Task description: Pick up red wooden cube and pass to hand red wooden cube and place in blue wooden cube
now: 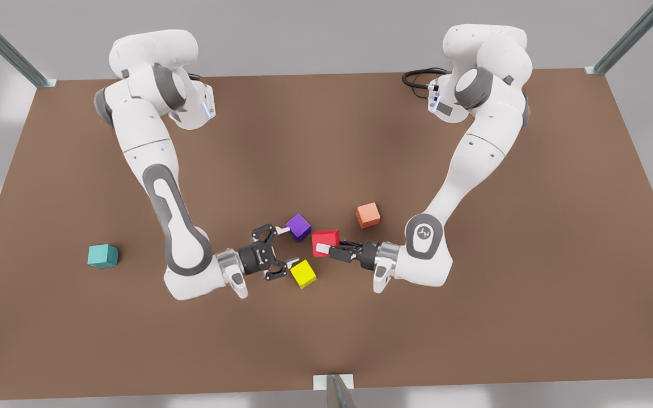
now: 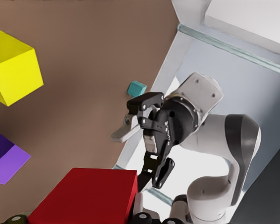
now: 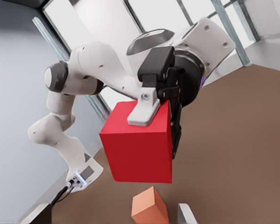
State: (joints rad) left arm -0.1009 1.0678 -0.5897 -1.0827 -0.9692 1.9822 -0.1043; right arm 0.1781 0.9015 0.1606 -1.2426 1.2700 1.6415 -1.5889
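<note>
Front view: the left gripper (image 1: 322,247), on the front view's right, pinches the red wooden cube (image 1: 326,237) between both arms. The right gripper (image 1: 288,246) faces it, fingers spread wide, near but apart.
Left wrist view: the blue wooden cube (image 2: 137,87) sits on the table (image 2: 84,70), far behind the right gripper.
Right wrist view: the red cube hangs nearly level. All its sides match, so no long side.
Task so far: picked up; passing and placing are left.
</note>
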